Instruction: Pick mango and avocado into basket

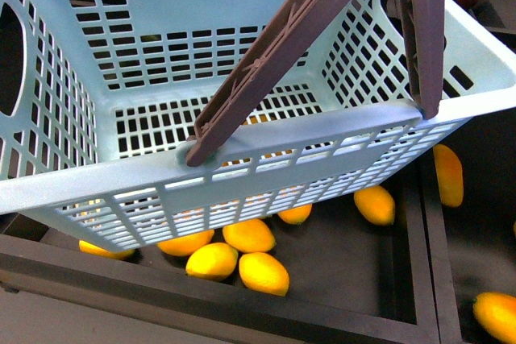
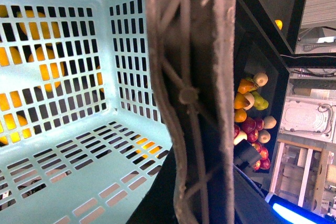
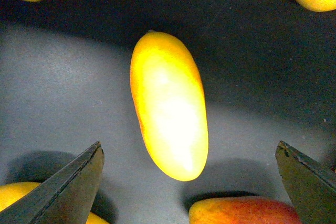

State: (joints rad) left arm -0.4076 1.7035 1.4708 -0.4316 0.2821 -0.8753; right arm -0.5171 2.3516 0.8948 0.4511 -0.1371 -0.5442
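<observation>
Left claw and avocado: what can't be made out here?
Left claw: only dark fingers visible on both sides of the handle; the basket handle fills the left wrist view, so its grip is unconfirmed.
Avocado: none identifiable; the basket blocks much of the front view, and the far fruit pile in the left wrist view is too small.
Right claw: only open fingertips flanking the mango; rest cut off.

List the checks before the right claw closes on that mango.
1. Right claw open: ok.
2. Mango lies between its fingers, untouched: ok.
3. Red-yellow fruit by the mango's end clear of the closing path: cannot tell.
4. Basket has free floor: ok.
5. Left claw's hold on the basket handle: cannot tell.
</observation>
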